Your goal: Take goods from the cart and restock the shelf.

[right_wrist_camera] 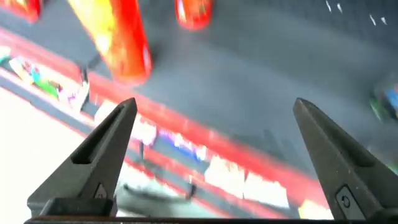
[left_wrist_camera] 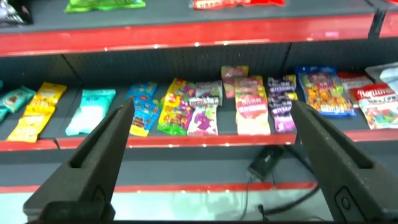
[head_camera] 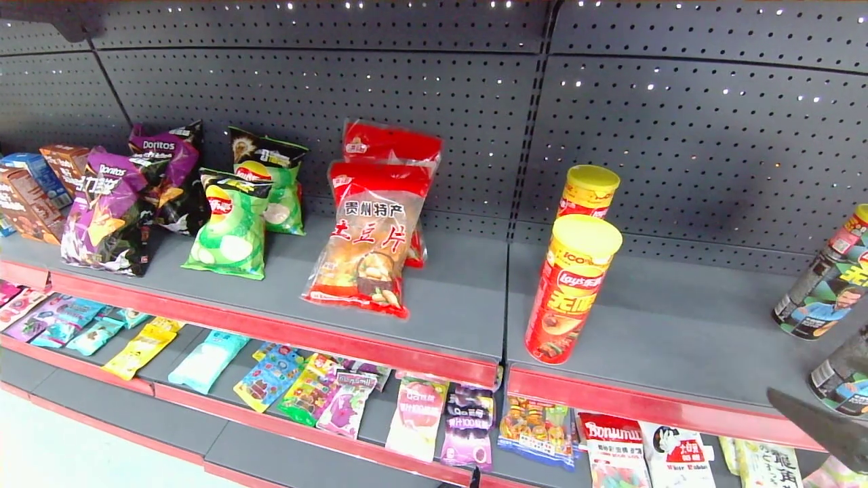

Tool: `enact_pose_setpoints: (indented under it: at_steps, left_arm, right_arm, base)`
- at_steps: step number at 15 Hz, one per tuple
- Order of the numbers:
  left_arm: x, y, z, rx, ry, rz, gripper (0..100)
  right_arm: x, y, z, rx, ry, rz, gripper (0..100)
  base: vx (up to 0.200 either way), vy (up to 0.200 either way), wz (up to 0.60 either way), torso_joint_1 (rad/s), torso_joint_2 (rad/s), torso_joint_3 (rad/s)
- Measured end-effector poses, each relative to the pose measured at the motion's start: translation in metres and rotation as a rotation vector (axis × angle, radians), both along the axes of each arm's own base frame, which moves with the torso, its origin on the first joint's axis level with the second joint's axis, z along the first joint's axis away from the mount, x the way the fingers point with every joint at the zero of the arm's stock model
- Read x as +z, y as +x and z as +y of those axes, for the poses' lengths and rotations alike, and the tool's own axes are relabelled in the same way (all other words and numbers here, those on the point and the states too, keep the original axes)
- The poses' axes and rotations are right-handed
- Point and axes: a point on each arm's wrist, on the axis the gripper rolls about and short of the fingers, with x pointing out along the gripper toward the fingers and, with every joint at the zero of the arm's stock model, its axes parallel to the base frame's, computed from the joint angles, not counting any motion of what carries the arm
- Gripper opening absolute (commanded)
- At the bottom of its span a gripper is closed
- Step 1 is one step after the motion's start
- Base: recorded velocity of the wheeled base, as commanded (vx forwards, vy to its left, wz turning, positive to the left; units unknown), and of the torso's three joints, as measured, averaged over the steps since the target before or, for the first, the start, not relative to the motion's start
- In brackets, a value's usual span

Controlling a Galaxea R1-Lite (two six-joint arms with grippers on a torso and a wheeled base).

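Evidently the left tool (left_wrist_camera: 211, 109) and right tool (right_wrist_camera: 214, 106) both gape empty. Hovering at the front edge of the shelf (head_camera: 678, 325), the right should back straight out, clear of the red chip can (head_camera: 573, 288) standing near that edge.

The head camera looks forward and down, close on the snack shelf (head_camera: 461, 298). The left wrist camera faces level, from farther back, the candy row (left_wrist_camera: 205, 109) at the head view's six o'clock. The right wrist camera hangs close to that view's far-right printed cans.
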Motion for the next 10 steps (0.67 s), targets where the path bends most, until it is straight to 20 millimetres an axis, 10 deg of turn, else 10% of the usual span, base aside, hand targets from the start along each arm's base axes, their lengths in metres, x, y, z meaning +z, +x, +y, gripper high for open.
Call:
enact_pose_setpoints:
  at_steps: [4,10]
  left_arm:
    - [0.000,0.004,0.000,-0.001,-0.002,0.050,100]
    - [0.000,0.005,0.000,-0.002,-0.002,0.063,100]
  right_arm:
    - [-0.001,-0.056,-0.011,-0.173,-0.101,-0.039,100]
    - [0.001,-0.071,-0.012,-0.191,-0.123,-0.119,100]
  base:
    - [0.000,0.000,0.00,0.000,0.00,0.000]
    - [0.000,0.000,-0.30,0.000,0.00,0.002]
